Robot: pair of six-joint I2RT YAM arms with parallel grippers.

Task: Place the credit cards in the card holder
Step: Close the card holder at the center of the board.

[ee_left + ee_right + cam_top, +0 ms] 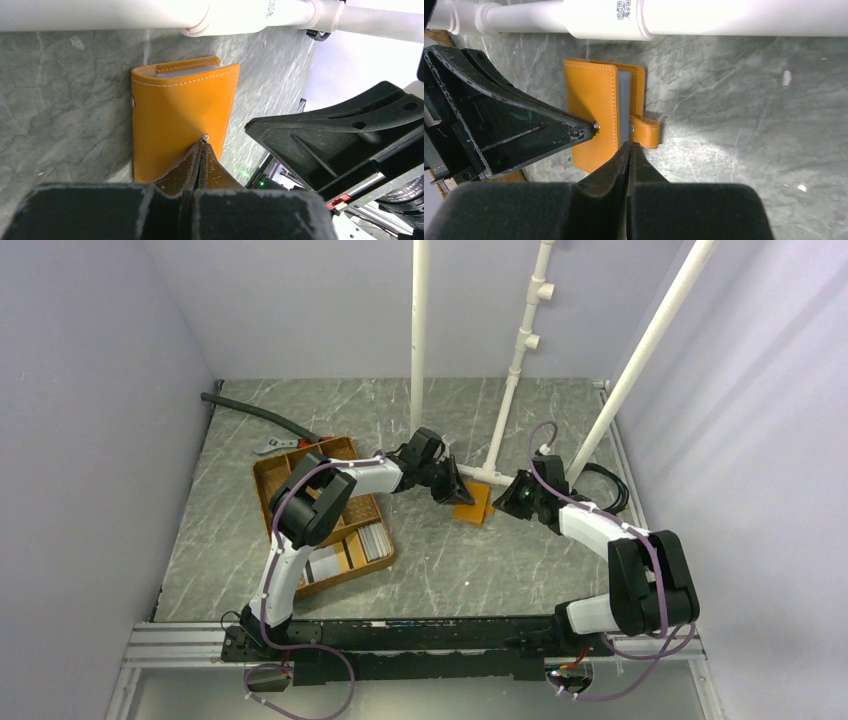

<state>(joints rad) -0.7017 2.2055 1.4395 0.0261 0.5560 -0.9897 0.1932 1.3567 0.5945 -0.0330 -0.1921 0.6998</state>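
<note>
The orange card holder lies flat on the table below a white pipe. Seen from the right wrist, the card holder shows the grey edge of a credit card in its opening, with a strap tab sticking out. My left gripper is shut, its tips pressed on the holder's orange face. My right gripper is also shut with nothing between its fingers, tips right at the card's near edge. In the overhead view, left gripper and right gripper flank the holder. More credit cards lie in the tray.
A brown divided tray sits under the left arm at left. White pipes rise behind the holder, with a horizontal foot close against it. A black hose lies at the back left. Walls enclose the table.
</note>
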